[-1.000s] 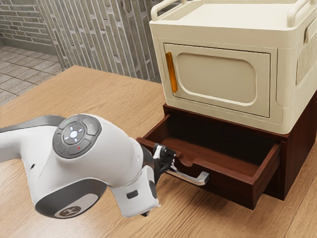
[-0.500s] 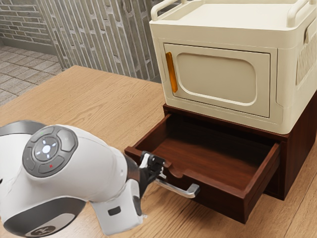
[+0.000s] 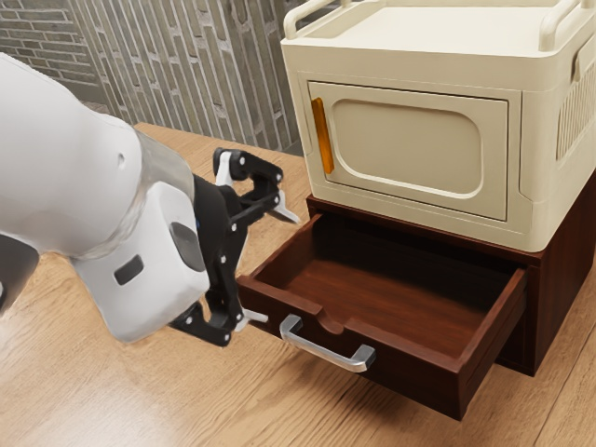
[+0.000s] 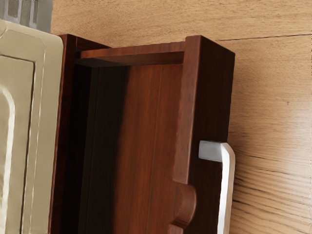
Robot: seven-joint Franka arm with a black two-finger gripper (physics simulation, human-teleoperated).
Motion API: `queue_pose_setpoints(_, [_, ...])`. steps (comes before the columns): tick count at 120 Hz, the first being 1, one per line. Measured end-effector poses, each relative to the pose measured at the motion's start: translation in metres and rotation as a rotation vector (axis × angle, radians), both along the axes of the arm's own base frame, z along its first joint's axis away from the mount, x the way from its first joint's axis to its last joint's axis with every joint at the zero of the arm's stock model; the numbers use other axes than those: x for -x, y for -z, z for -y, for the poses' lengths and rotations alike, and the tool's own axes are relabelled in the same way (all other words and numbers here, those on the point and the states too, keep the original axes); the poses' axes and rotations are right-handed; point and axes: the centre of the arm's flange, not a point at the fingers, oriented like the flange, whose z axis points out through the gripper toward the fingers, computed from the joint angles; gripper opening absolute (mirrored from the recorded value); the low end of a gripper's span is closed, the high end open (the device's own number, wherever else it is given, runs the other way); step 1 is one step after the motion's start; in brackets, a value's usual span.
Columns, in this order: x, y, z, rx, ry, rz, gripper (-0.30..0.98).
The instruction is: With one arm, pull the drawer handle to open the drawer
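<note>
Dark-red wooden drawer open; silver handle on it. Black tool released, jaws wide apart, near handle.

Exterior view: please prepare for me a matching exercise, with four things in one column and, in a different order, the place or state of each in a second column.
Things
1. Dark brown wooden drawer
2. Silver metal handle
3. Orange upright bar
4. Black two-finger gripper

Places or states
A. On the closed cream door
B. Open, holding nothing
C. Pulled out, under the cream box
D. On the drawer's front

Right pairs: 1-C, 2-D, 3-A, 4-B
</note>
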Motion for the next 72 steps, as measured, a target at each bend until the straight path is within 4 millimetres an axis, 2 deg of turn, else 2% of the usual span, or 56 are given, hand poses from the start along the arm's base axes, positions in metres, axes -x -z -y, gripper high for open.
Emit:
queue_pose_setpoints(20, [-0.013, -0.033, -0.004, 0.076, -0.105, -0.084, 0.69])
queue_pose_setpoints(43, [-0.024, -0.049, -0.020, 0.130, -0.331, -0.222, 0.69])
queue_pose_setpoints(62, [-0.039, -0.056, -0.064, 0.186, -0.562, -0.290, 0.69])
queue_pose_setpoints(72, [-0.066, -0.050, -0.101, 0.199, -0.705, -0.314, 0.69])
